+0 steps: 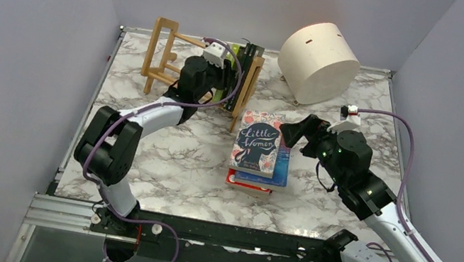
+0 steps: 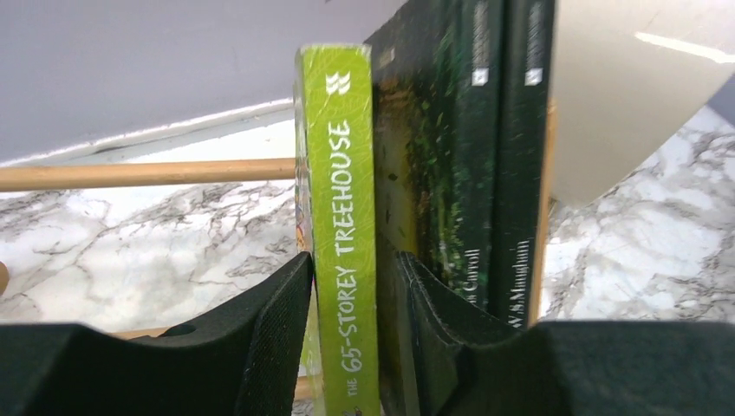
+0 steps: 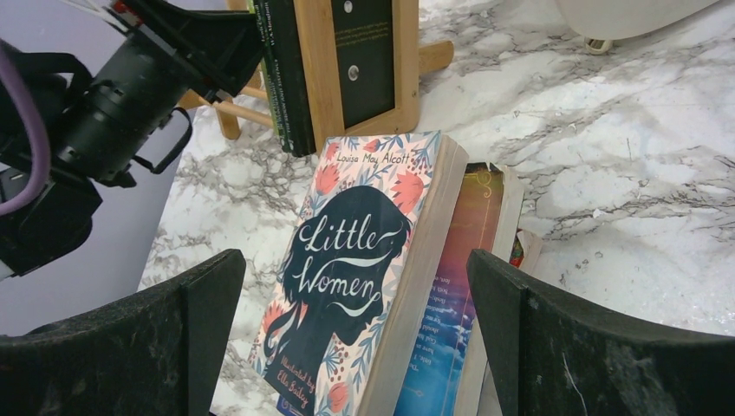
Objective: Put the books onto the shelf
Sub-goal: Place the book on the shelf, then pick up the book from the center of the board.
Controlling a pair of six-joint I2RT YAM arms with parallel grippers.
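Observation:
My left gripper (image 1: 227,81) reaches into the light-wood shelf (image 1: 160,53) at the back left. Its jaws (image 2: 353,257) straddle an upright lime green book (image 2: 347,217). The left pad lies against the book and the right pad stands slightly off it. Two dark green books (image 2: 459,156) stand right of it against the shelf's end frame (image 3: 316,69). A stack of books (image 1: 257,146) lies mid-table, topped by a floral "Little Women" (image 3: 347,260) over a blue one (image 3: 451,321). My right gripper (image 1: 292,133) hovers open over that stack, its fingers (image 3: 204,321) wide apart and empty.
A cream cylindrical drum (image 1: 319,60) lies on its side at the back right, close to the shelf's right end. Walls close the marble table (image 1: 167,156) on three sides. The left arm's wrist and cable (image 3: 95,121) sit just left of the shelf's books.

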